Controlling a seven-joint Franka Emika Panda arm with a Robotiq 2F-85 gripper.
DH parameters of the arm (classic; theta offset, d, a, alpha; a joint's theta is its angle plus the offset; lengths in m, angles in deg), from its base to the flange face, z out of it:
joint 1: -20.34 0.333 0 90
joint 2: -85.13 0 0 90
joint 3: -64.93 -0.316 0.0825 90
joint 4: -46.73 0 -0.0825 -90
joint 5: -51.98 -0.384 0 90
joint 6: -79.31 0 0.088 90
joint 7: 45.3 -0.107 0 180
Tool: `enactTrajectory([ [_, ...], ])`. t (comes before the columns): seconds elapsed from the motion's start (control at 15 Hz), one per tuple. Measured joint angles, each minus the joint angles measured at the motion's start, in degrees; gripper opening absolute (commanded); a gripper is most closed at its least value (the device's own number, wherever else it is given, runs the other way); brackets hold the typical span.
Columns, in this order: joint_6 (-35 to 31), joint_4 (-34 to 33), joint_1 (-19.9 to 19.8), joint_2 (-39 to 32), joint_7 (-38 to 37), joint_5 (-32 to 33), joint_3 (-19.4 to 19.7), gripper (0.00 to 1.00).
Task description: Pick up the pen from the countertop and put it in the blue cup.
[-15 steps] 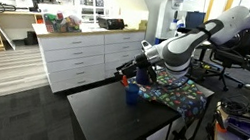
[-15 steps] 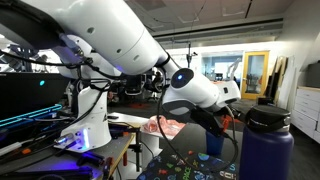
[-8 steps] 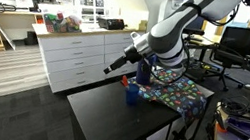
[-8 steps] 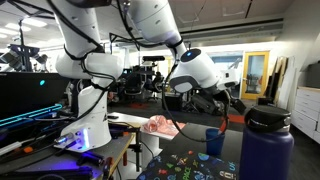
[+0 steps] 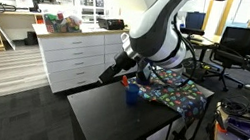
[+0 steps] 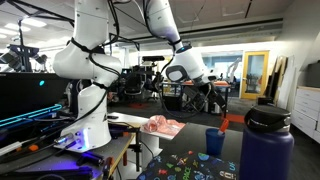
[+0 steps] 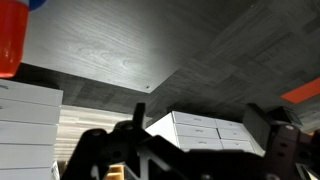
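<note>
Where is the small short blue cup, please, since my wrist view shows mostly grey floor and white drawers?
Observer: In an exterior view the small short blue cup stands upright on the black matte countertop, lower than the Robotiq gripper.
Operator: Thank you; what lies near it?
Observer: A colourful patterned cloth lies right by it on the countertop.
Operator: Is anything tall around?
Observer: A tall dark blue lidded bottle stands in the foreground of an exterior view.
</note>
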Motion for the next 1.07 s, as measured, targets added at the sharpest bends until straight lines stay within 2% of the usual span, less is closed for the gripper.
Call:
enactTrajectory([
  [0.13,2.5,0.1,4.6,-5.3,-0.1,-4.8,2.7,1.00],
  [0.2,3.3,0.1,5.7,-7.3,-0.5,-5.6,3.4,1.00],
  [0.4,4.1,0.5,6.0,-9.4,-1.1,-6.0,4.0,1.00],
  [1.07,4.1,0.7,6.0,-9.4,-1.1,-6.0,4.3,1.00],
])
